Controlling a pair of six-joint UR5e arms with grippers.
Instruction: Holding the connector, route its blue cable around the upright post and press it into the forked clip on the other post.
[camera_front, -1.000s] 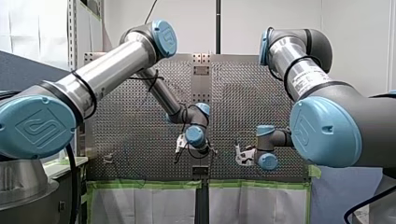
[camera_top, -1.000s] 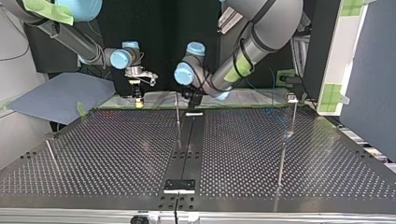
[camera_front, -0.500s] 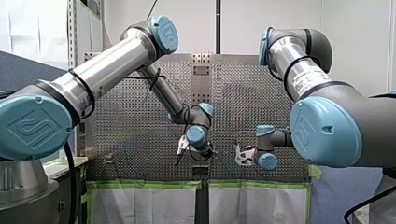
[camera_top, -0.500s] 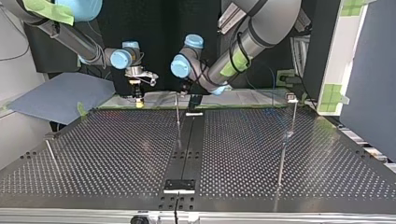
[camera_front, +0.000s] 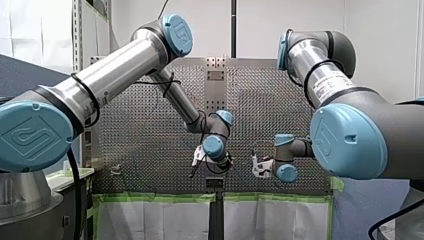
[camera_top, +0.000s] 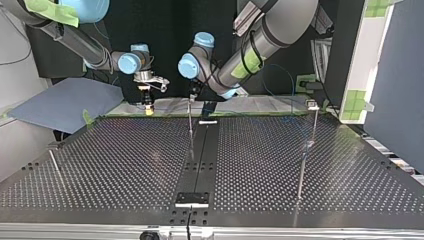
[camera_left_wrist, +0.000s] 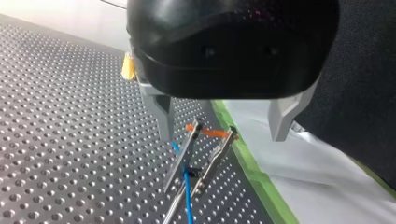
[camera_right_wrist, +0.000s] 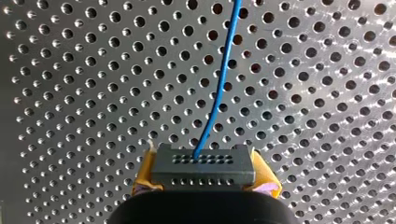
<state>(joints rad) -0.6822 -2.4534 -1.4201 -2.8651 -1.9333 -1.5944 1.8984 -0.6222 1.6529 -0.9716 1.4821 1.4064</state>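
Left claw at the forked clip, right claw holding the connector
Our left claw stands open astride the forked clip by the surface's taped edge, with the blue cable between the prongs; our right claw is closed on the connector, cable leaving straight ahead.

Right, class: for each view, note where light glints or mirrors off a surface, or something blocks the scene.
Top view: the dark perforated table mirrors the posts as pale streaks. Right wrist view: hole rims glint beside the blue cable leaving the connector. Left wrist view: the black housing of my left gripper hides much behind it.
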